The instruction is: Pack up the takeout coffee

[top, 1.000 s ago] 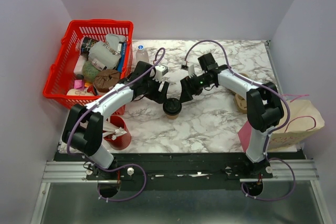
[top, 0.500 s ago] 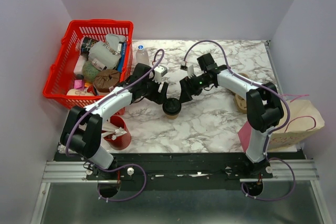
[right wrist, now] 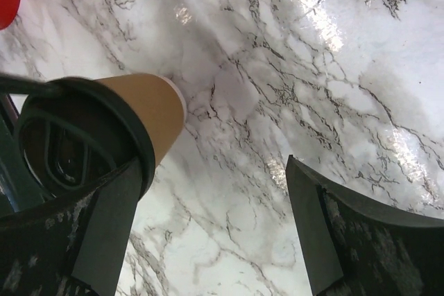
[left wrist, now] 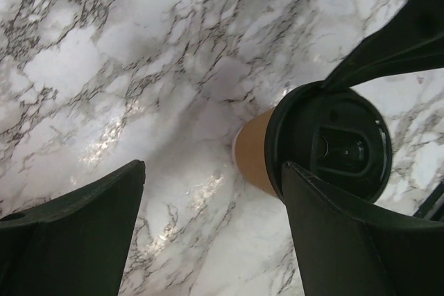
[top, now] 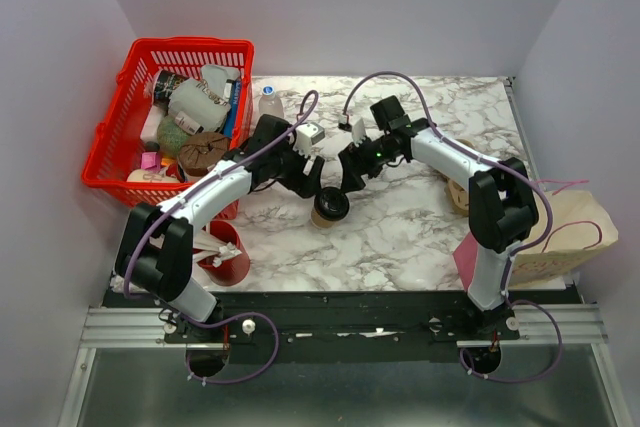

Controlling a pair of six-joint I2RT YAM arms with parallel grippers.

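I see the takeout coffee (top: 329,207) held tilted above the marble counter (top: 400,232), near the middle, with its black lid (left wrist: 333,147) on. My left gripper (top: 311,177) and right gripper (top: 350,175) sit close at either side of it. Both are spread wide and pinch nothing. In each wrist view the cup sits beside one finger, with bare counter filling most of the gap.

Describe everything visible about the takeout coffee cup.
The takeout coffee cup is tan paper, pale at its base edge, with a round black plastic lid on. It is held tilted above the marble table, between the open left end effector and right end effector; one finger of each looks to touch the lid's rim.
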